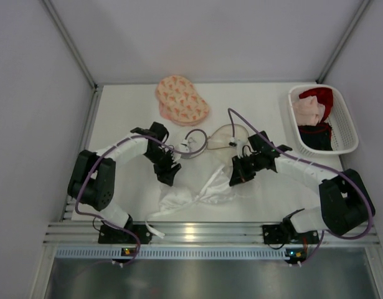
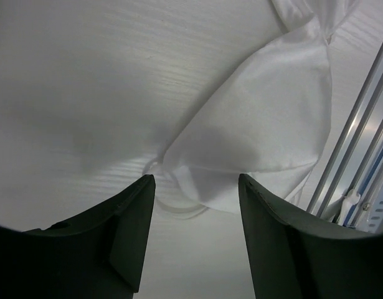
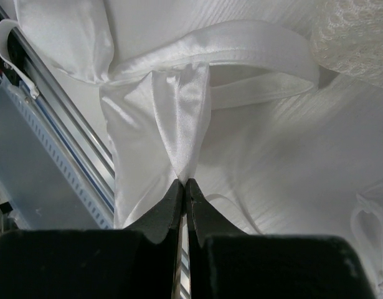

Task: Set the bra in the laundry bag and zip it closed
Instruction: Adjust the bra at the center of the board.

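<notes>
A white satin bra (image 1: pixel 197 193) with straps lies crumpled on the table between my two arms. A translucent mesh laundry bag (image 1: pixel 225 138) lies just beyond it, with a cord looped at its left. My right gripper (image 1: pixel 235 177) is shut on a fold of the bra (image 3: pixel 179 118), pinched at the fingertips (image 3: pixel 184 182); the mesh bag (image 3: pixel 356 31) shows in the upper right corner. My left gripper (image 1: pixel 167 174) is open and empty, low over the table, its jaws (image 2: pixel 196 180) framing the bra's edge (image 2: pixel 266 124) and a thin strap loop.
A pink patterned padded item (image 1: pixel 182 99) lies at the back of the table. A white basket (image 1: pixel 347 124) holding red, pink and black clothes stands at the back right. The metal rail (image 1: pixel 191 233) runs along the table's near edge, close to the bra.
</notes>
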Controlling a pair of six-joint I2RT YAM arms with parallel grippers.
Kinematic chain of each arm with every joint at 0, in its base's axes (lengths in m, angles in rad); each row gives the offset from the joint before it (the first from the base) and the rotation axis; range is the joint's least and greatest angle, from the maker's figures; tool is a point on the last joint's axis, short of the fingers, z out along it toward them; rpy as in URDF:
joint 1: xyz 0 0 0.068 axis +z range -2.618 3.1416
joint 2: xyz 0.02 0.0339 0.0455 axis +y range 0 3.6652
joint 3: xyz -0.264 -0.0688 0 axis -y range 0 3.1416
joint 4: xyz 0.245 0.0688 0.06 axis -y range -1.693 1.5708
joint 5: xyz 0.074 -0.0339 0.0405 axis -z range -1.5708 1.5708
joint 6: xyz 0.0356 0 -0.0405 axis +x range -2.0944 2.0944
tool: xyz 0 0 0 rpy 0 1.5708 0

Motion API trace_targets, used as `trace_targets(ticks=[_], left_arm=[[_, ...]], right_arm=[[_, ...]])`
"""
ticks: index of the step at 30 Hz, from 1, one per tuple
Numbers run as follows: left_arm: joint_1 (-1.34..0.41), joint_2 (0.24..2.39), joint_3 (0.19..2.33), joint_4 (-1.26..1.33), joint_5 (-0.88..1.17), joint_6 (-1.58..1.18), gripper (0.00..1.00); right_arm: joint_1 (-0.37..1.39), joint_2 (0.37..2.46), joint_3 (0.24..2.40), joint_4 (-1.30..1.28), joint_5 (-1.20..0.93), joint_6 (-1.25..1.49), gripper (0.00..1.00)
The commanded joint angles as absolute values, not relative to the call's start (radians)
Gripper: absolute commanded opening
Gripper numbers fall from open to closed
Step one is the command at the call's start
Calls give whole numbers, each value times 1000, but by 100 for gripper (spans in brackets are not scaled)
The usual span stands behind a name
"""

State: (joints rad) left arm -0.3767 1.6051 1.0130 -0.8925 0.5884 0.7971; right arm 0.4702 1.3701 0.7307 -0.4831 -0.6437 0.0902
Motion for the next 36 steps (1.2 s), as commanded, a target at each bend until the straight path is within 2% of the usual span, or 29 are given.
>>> trace_targets(ticks=[1, 4, 6, 7, 8, 11, 15, 24, 28, 31, 32, 33, 34, 36], left_arm=[[-429, 1643, 1016, -804, 539, 761, 61], [-472, 1658, 980, -766, 503, 756, 58], [-483, 1667, 948, -732, 489, 740, 47], [-485, 1674, 943, -727, 482, 733, 40], [-486, 1678, 937, -724, 479, 730, 27], [-485, 1677, 948, -710, 451, 694, 0], [-477, 1617, 1012, -706, 387, 667, 0], [-454, 1326, 1158, -644, 227, 661, 0], [-486, 1180, 1069, -646, 219, 735, 0], [-552, 1056, 904, -647, 251, 773, 0], [-580, 1027, 820, -647, 239, 766, 2], [-648, 988, 781, -649, 233, 759, 9], [-679, 965, 709, -649, 227, 756, 21], [-769, 907, 657, -663, 233, 758, 29]], right_arm=[[483, 1362, 727, -446, -640, 94, 0], [485, 1374, 733, -449, -635, 94, 0], [485, 1381, 738, -451, -634, 94, 0], [483, 1379, 738, -451, -632, 94, 0], [483, 1382, 738, -449, -632, 92, 0], [483, 1385, 747, -446, -630, 106, 0], [483, 1399, 782, -445, -632, 124, 0], [417, 1457, 845, -390, -650, 216, 0], [394, 1467, 856, -356, -664, 253, 0], [396, 1473, 847, -351, -654, 244, 0], [396, 1474, 844, -354, -640, 241, 0], [394, 1476, 839, -356, -635, 232, 0], [394, 1473, 828, -365, -620, 226, 0], [396, 1459, 815, -373, -612, 209, 0]])
